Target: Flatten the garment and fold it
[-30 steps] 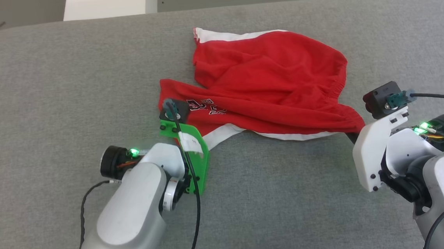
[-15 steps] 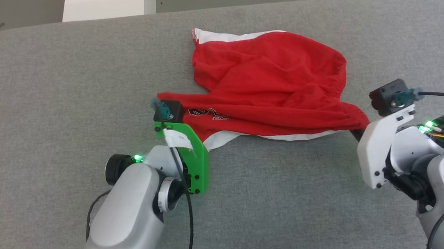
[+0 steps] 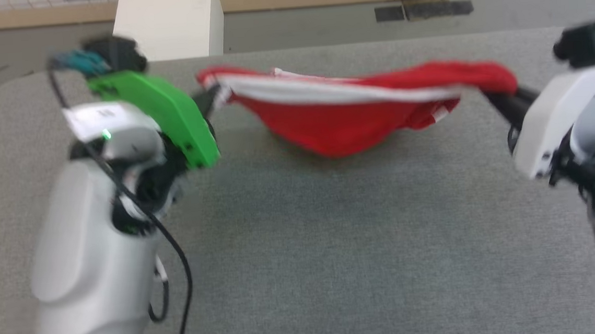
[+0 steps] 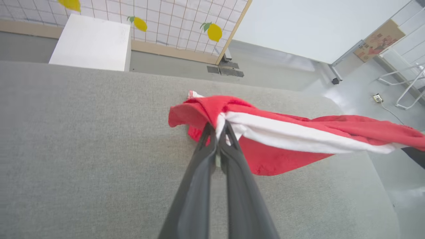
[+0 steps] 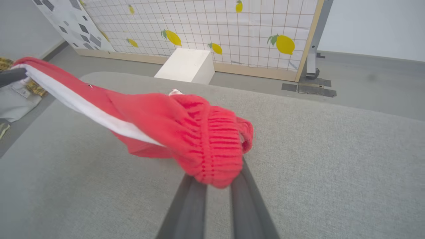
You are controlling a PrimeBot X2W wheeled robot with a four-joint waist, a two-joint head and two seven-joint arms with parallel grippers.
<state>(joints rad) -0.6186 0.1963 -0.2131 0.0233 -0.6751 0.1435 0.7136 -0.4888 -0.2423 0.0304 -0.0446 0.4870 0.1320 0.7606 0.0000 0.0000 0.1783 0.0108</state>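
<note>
The garment, red shorts with a white side stripe, hangs stretched in the air between my two grippers above the grey table. My left gripper is shut on the leg hem end of the garment, its fingers pinching red and white cloth. At the other end my right gripper is shut on the gathered elastic waistband of the garment. The middle of the shorts sags down toward the table. The printed lettering is hidden.
A white box stands on the floor beyond the table's far edge. Behind it is a grid screen with lemon prints. Cloth items lie on the floor by one end of the table.
My left gripper has shut on the garment's leg hem. Both arms have lifted the garment off the table and pulled it taut. The head camera has tilted up.
</note>
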